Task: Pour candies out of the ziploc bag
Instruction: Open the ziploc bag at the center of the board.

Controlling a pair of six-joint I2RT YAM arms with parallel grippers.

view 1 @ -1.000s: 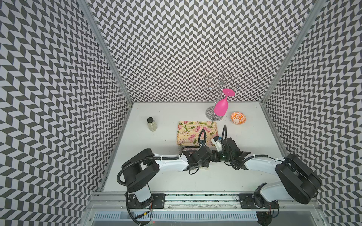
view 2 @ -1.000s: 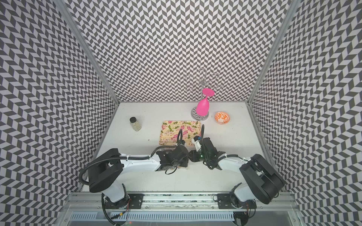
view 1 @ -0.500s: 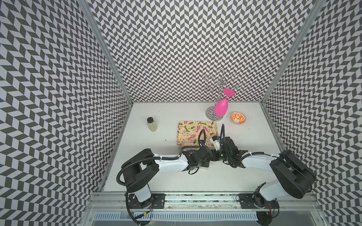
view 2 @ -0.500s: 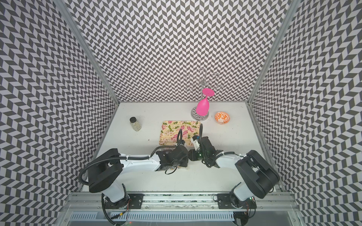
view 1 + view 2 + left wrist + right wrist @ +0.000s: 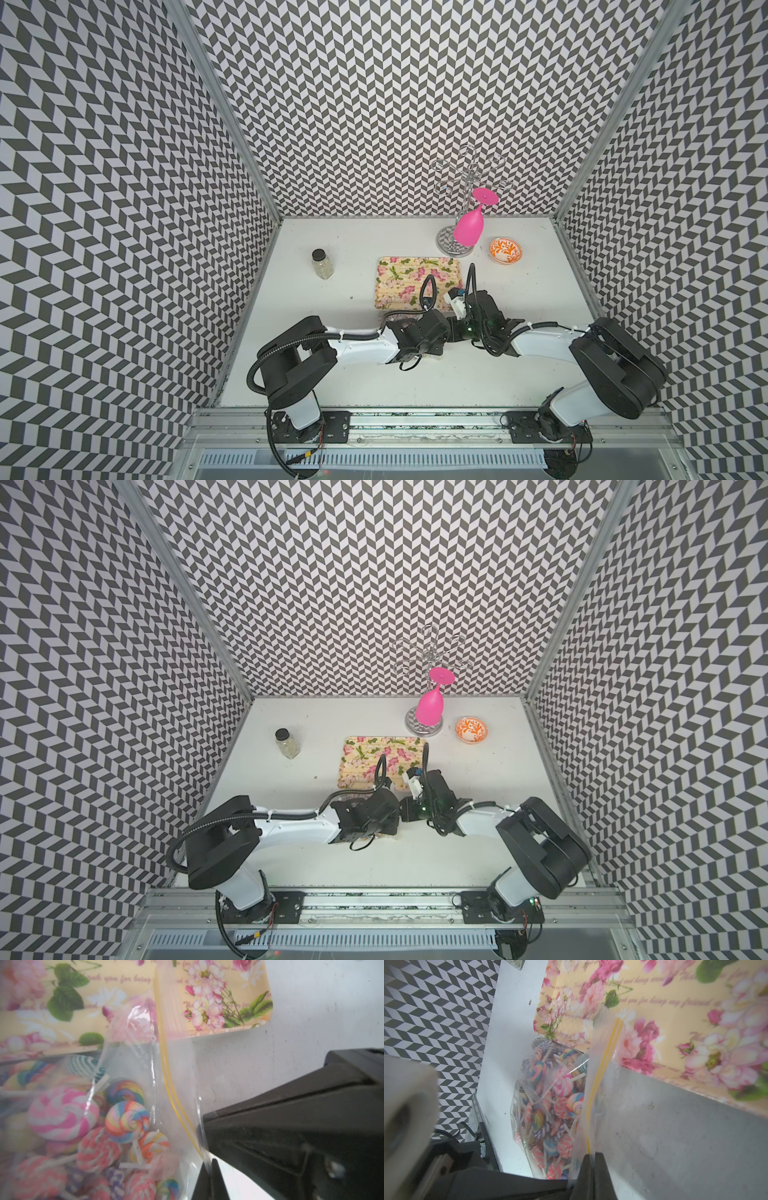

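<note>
The ziploc bag [image 5: 180, 1076] is clear and crinkly and lies on the white table, against the near edge of the floral tray [image 5: 415, 274]. It is full of candies [image 5: 62, 1113], swirl lollipops on white sticks, also seen in the right wrist view [image 5: 550, 1109]. Its yellow-lined zip strip [image 5: 602, 1059] stands up over the tray's near edge. My left gripper [image 5: 209, 1162] is shut on the bag's zip edge. My right gripper [image 5: 591, 1154] is shut on the same edge, close beside it. In both top views the two wrists meet tip to tip and hide the bag.
A black-capped glass jar [image 5: 322, 264] stands at the back left. A pink glass [image 5: 468, 226] hangs upside down on a wire rack at the back right, beside a small orange-patterned bowl [image 5: 505, 250]. Patterned walls close in three sides.
My right gripper has slid a little left toward the left one and closed on the bag's zip edge. The left arm has not moved.
</note>
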